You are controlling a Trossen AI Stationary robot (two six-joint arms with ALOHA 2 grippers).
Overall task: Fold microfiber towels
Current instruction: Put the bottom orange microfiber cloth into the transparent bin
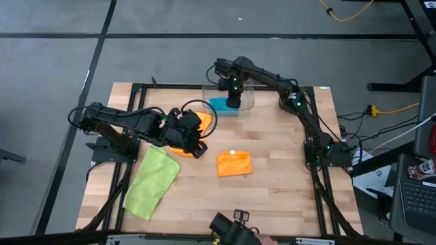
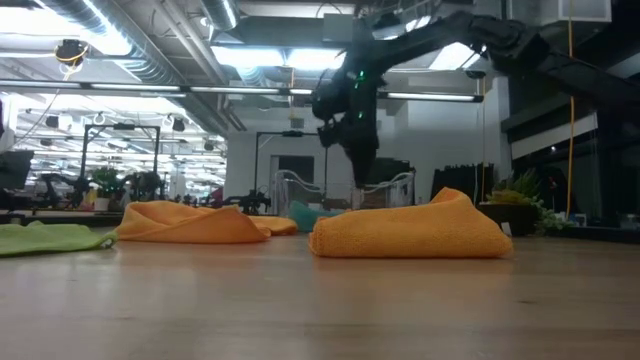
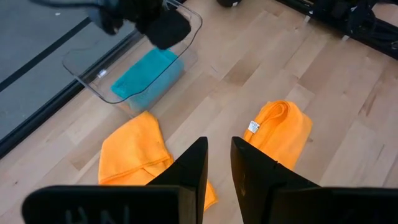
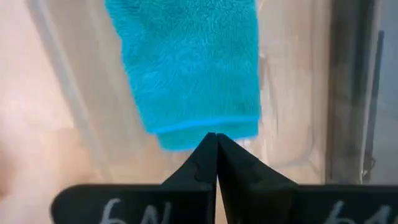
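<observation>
Hanging over the far bin [image 1: 246, 95], the right gripper [image 4: 216, 144] was closed, empty, above the teal towel [image 4: 189, 59] inside. The left gripper [image 3: 217, 163], slightly parted and empty, hovered over the unfolded orange towel [image 3: 132, 155]. Risk: closed fingers descending would push the teal towel, not grasp it.
</observation>
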